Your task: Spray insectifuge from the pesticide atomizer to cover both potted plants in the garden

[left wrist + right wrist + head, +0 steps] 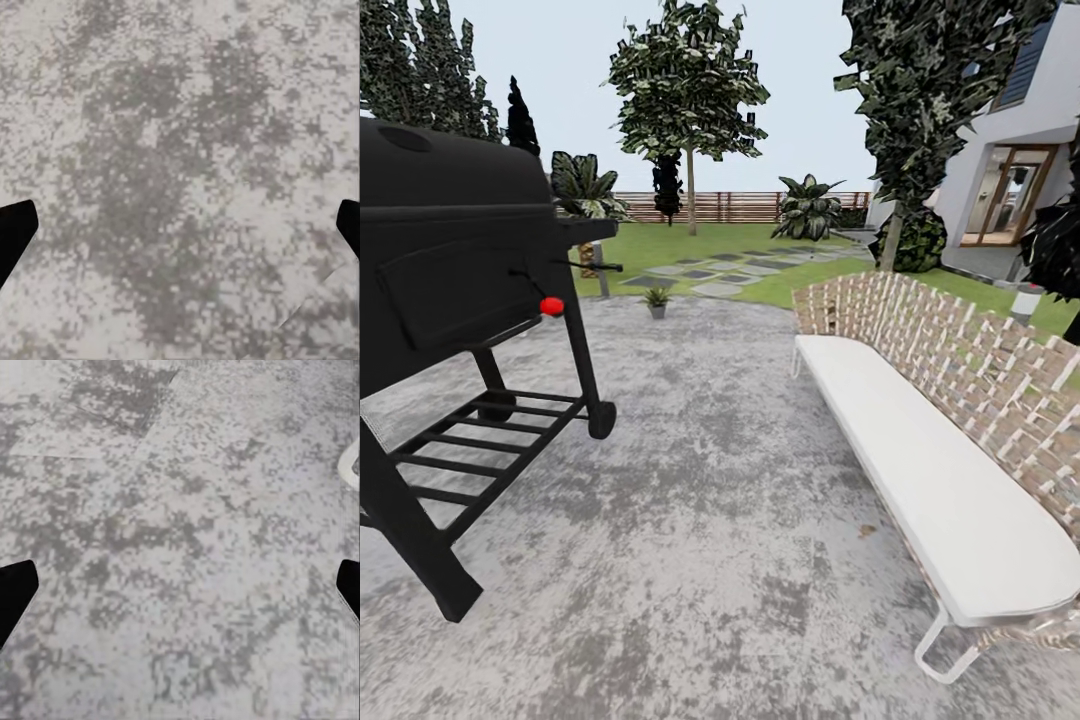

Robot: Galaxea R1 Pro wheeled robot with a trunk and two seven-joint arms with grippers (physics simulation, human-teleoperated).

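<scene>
You have one potted plant (656, 299) ahead: a small low rosette of pointed green leaves in a small grey pot, upright at the far edge of the grey paved patio (710, 520), just where the lawn (660, 243) (with its flat stepping stones (717, 272)) of the garden begins.

Two plain black fingertips (15, 236) of the left jaws show as blunt, angular wedges. The right jaws' fingertips (15, 596) look identical: matte black, without markings, cables or screws.
</scene>
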